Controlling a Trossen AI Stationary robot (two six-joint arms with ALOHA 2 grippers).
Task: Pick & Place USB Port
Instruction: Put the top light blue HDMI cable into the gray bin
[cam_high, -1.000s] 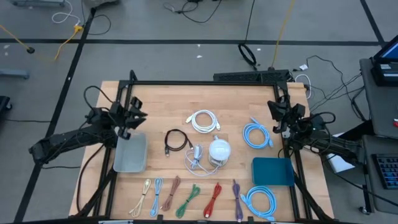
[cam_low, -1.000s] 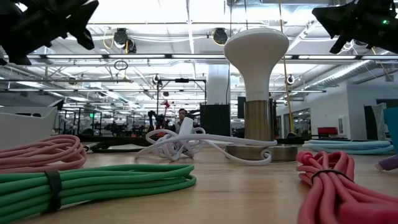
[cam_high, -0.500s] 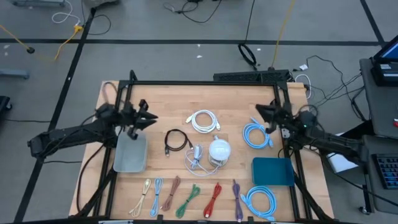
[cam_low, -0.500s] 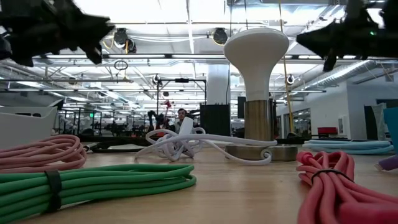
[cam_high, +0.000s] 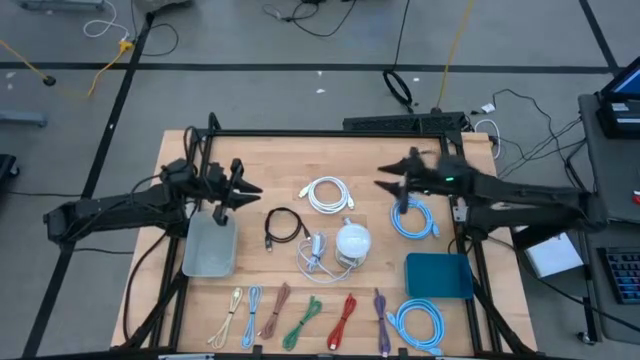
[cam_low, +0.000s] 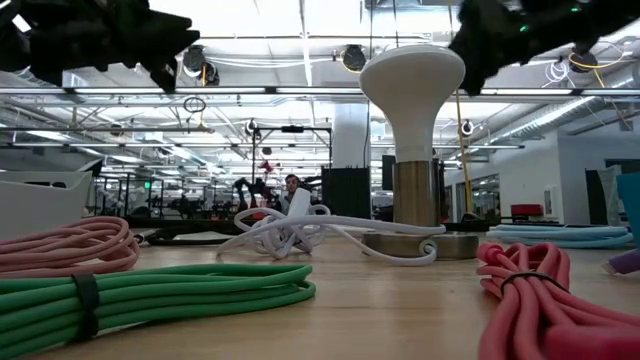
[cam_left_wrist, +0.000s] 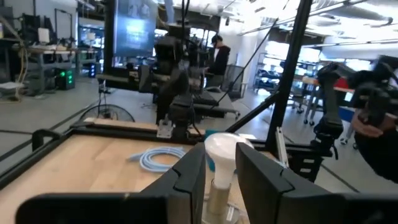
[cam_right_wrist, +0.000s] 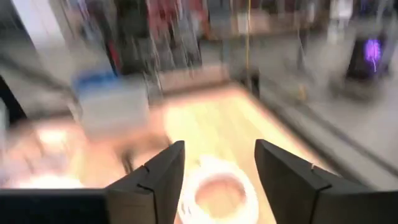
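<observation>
USB port: prob. the small pale plug block (cam_high: 317, 244) w/ a white lead (cam_high: 312, 265) looped round it, mid-table, just beside the base of the mushroom-shaped white lamp (cam_high: 352, 240). Can't be sure it's the task's item; no other block-shaped part shows. In the low view it stands up out of the tangle of lead.

Handling, as a guess: light, hard plastic shell, smooth so a bit slippery. Body is stiff but the lead is floppy and will drag or snag on the lamp when lifted. Best hold: across the block's two flat sides, above the loops, not on the cable. Lift straight up first and watch that the lamp doesn't tip.

Nearby: black cable coil (cam_high: 283, 226) on the left-arm side, white coil (cam_high: 328, 195) beyond it, blue coil (cam_high: 412, 217) on the right-arm side. Grey tray (cam_high: 209, 247) and teal box (cam_high: 438, 275) sit toward the table's (cam_high: 270, 160) two sides, either one poss. the drop spot.

Right gripper (cam_high: 390, 185) hangs above the table between the white and blue coils, jaws wide apart, empty. It is the nearer one and looks the likelier picker. Left gripper (cam_high: 240, 188) is up over the far end of the grey tray, jaws narrow w/ a slim gap, nothing between them.
</observation>
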